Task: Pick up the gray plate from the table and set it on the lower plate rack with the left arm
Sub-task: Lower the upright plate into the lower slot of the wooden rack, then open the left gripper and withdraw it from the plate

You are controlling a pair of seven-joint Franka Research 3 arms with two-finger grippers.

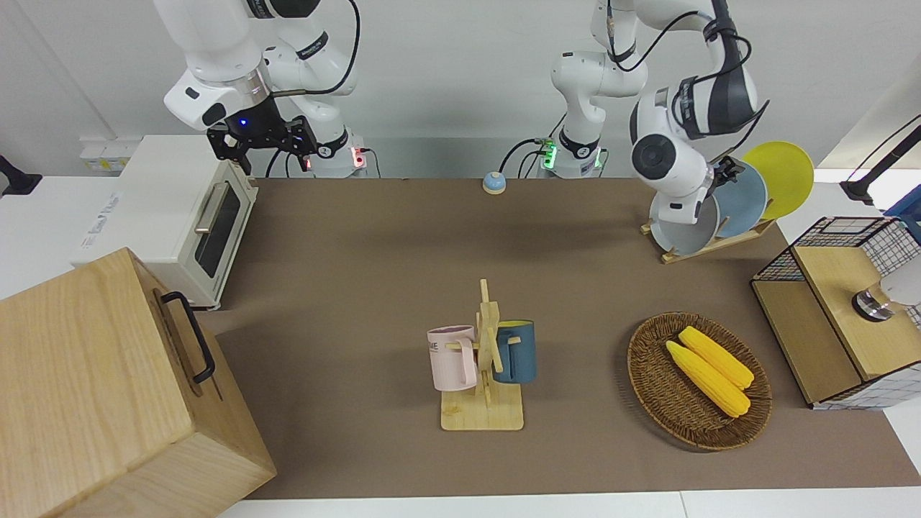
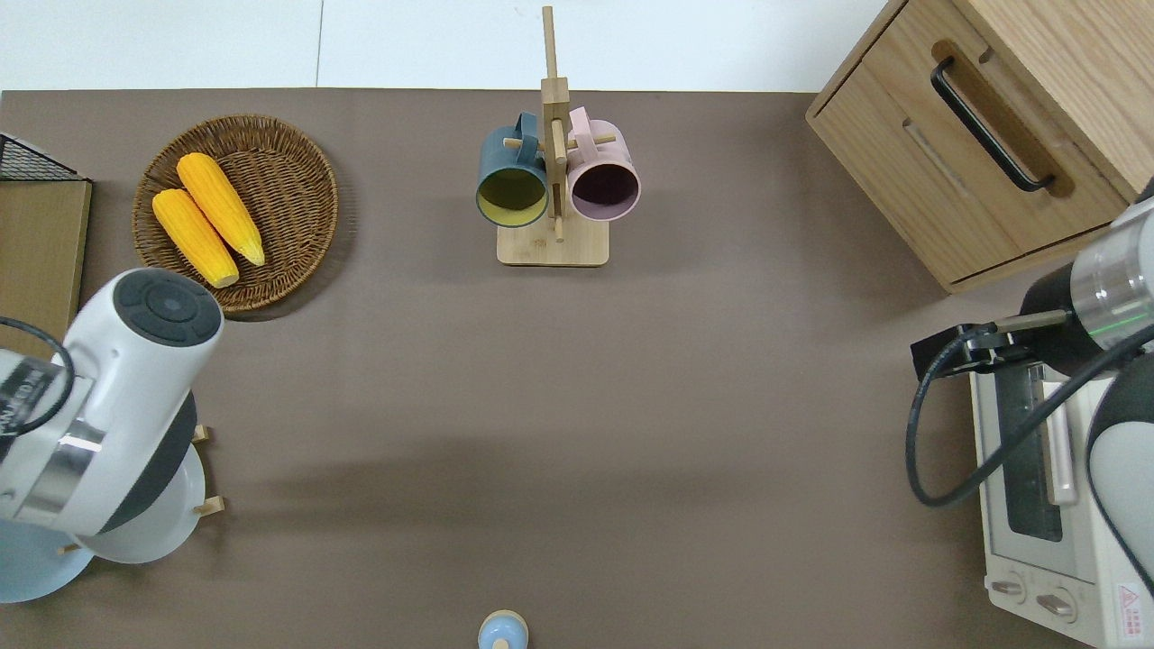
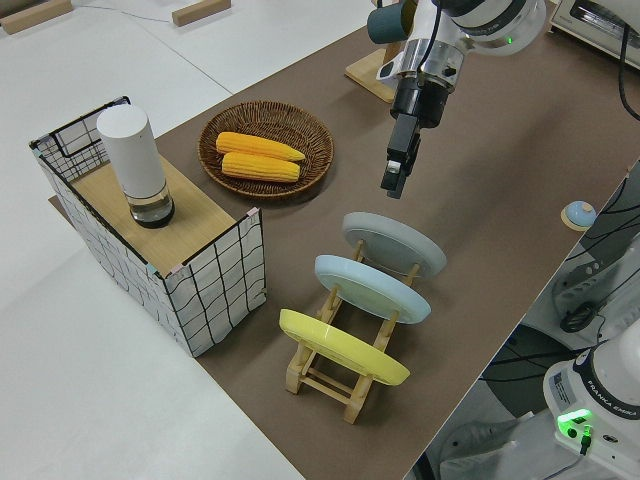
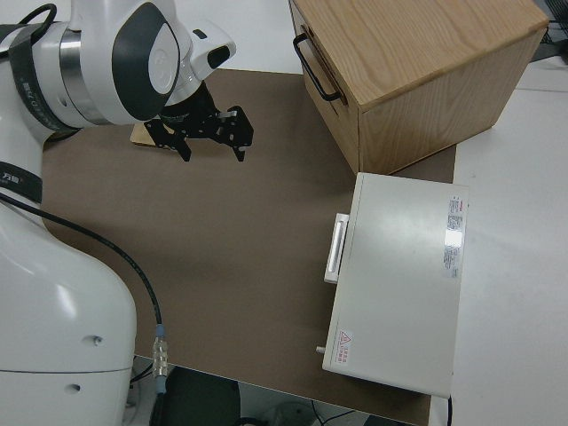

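Observation:
The gray plate (image 3: 395,245) stands tilted in the slot of the lower plate rack (image 3: 320,378) farthest from the robots. It also shows in the front view (image 1: 683,230) and the overhead view (image 2: 153,532). The sky-blue plate (image 3: 372,288) and the yellow plate (image 3: 343,347) fill the slots nearer to the robots. My left gripper (image 3: 392,185) hangs open and empty above the gray plate, apart from it. In the overhead view the arm hides it. My right arm is parked, its gripper (image 4: 211,146) open.
A wicker basket (image 1: 647,374) with two corn cobs and a wire-sided box (image 1: 842,309) lie at the left arm's end. A mug tree (image 1: 483,360) stands mid-table. A toaster oven (image 1: 180,216) and a wooden cabinet (image 1: 108,388) are at the right arm's end.

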